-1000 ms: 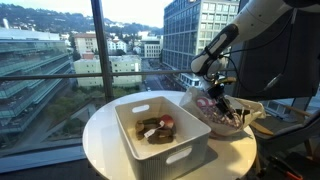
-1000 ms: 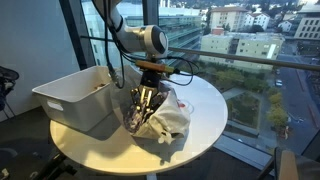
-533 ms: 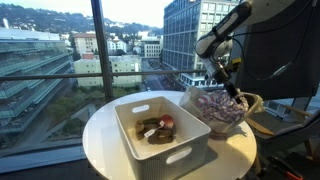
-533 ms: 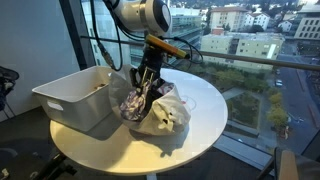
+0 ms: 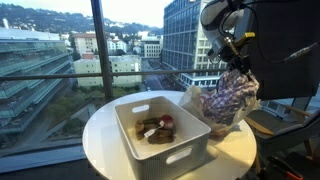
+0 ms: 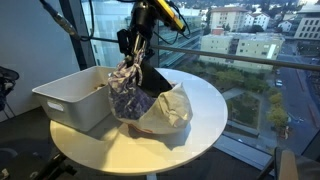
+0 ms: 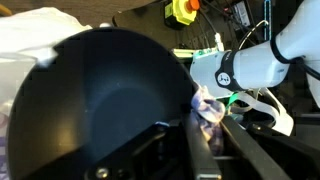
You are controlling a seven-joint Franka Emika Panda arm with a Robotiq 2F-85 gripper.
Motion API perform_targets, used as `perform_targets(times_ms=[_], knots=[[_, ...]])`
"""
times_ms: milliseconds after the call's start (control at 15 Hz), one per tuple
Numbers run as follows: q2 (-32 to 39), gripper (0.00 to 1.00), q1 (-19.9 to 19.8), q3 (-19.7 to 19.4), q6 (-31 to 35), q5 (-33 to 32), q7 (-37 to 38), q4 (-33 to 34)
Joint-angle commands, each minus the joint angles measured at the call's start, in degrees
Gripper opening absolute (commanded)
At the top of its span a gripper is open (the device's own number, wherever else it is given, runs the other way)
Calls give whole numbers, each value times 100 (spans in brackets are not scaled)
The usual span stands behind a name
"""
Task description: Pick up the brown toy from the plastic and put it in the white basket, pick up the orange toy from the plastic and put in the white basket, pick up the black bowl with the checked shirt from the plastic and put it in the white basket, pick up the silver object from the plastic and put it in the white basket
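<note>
My gripper is shut on the checked shirt, which is wrapped around the black bowl. Both are still partly inside the crumpled plastic, next to the white basket. In the wrist view the black bowl fills the frame and the shirt cloth is pinched between my fingers. A brown toy and an orange toy lie inside the basket. The silver object is not visible.
Everything stands on a round white table beside a large window. A railing runs behind the table. Cables and equipment sit beside the table.
My gripper has risen from inside the plastic, lifting the bowl and checked shirt partly out of it. The plastic still wraps around their lower parts.
</note>
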Motion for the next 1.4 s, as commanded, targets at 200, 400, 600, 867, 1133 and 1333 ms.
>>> perform_targets(times_ms=[200, 400, 600, 867, 1133, 1333], knots=[[-628, 11, 848, 399, 564, -697, -101, -416], [-1009, 11, 1123, 541, 807, -493, 513, -386], [-1211, 11, 1326, 611, 843, -183, 1279, -97], [-1297, 11, 1479, 623, 1046, 469, 2246, 266], [-1478, 11, 1701, 798, 1611, 675, 3330, 423], [-1748, 11, 1909, 1015, 1879, 511, 4094, 541]])
